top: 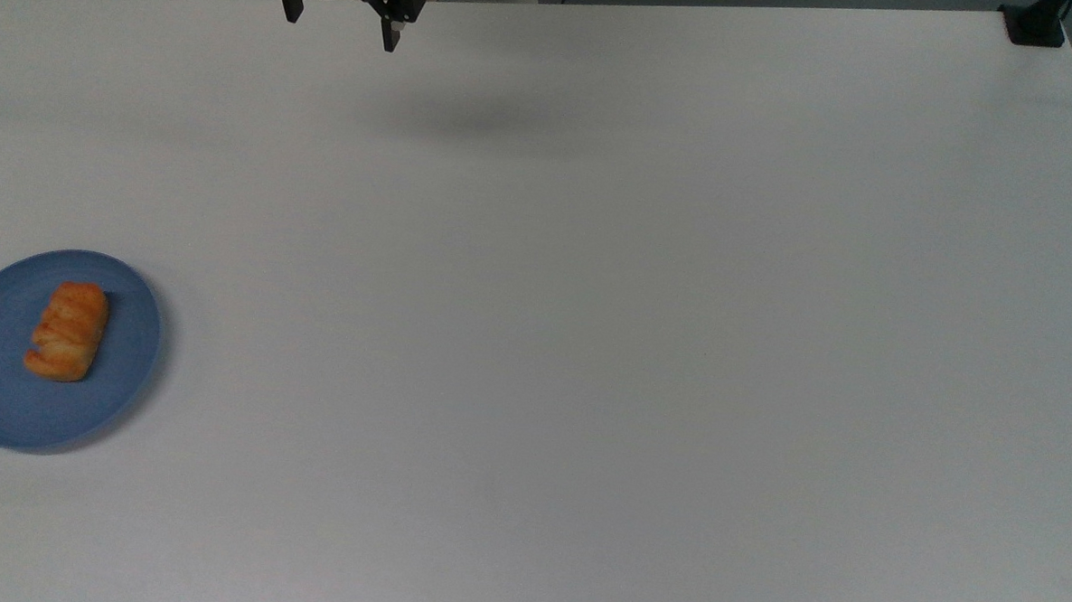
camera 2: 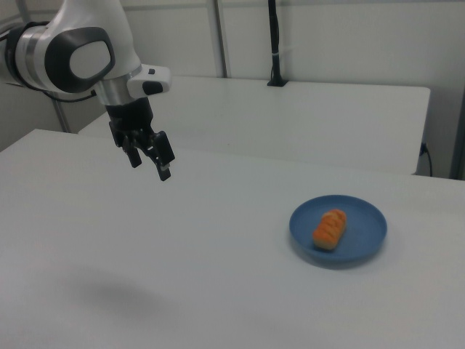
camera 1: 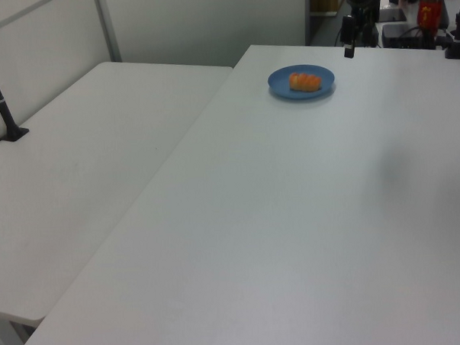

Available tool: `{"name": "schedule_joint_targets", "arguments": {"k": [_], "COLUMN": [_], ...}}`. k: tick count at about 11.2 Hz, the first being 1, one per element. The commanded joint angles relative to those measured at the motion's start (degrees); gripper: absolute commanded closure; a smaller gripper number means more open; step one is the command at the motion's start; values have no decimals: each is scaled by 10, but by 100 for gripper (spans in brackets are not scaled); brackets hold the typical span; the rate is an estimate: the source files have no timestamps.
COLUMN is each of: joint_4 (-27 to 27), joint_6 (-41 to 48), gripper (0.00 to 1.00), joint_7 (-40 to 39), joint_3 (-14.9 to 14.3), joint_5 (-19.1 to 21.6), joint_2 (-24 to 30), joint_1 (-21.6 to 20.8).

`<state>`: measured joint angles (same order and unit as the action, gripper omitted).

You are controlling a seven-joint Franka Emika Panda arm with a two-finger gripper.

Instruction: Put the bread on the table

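Table: the large plain white matte table (camera 2: 218, 291) fills the foreground in the right view, with a soft grey shadow on it low at the right view's left, under the raised arm.
Plate: a round blue plate (camera 2: 367, 236) sits flat on the table, at the right view's right, at the top view's left edge (top: 126, 355), and far off in the left view (camera 1: 322, 86).
Bread: the small oblong golden-orange bread (camera 2: 330, 229) with a ridged glazed top lies on the plate, not on the table surface; the top view shows it lengthwise near the plate's middle (top: 69, 330), the left view as a small orange lump (camera 1: 305, 80).
Gripper: the black two-finger gripper (camera 2: 150, 166) hangs in the air above the table, well apart from the plate, fingers spread with a clear gap and nothing between them; the top view shows it at the upper edge (top: 341, 28).
Arm: the right view shows the white and grey arm (camera 2: 73, 54) above the gripper.
Second table: another white table (camera 2: 327, 116) stands behind, with a black pole (camera 2: 274, 43) on it.
Bottle: the left view shows a red bottle (camera 1: 429, 9) beyond the far end.
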<state>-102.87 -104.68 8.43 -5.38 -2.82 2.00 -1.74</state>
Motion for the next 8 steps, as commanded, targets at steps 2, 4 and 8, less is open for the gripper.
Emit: {"name": "schedule_joint_targets", "arguments": {"k": [2, 4, 8], "joint_4": [-5, -4, 45], "joint_6": [3, -3, -66], "gripper": [0, 0, 0], "joint_7": [-2, 4, 1], "joint_3": [-8, -8, -8], "joint_5": [1, 12, 12], "joint_2": [11, 9, -45], "joint_1": [-7, -7, 8]}}
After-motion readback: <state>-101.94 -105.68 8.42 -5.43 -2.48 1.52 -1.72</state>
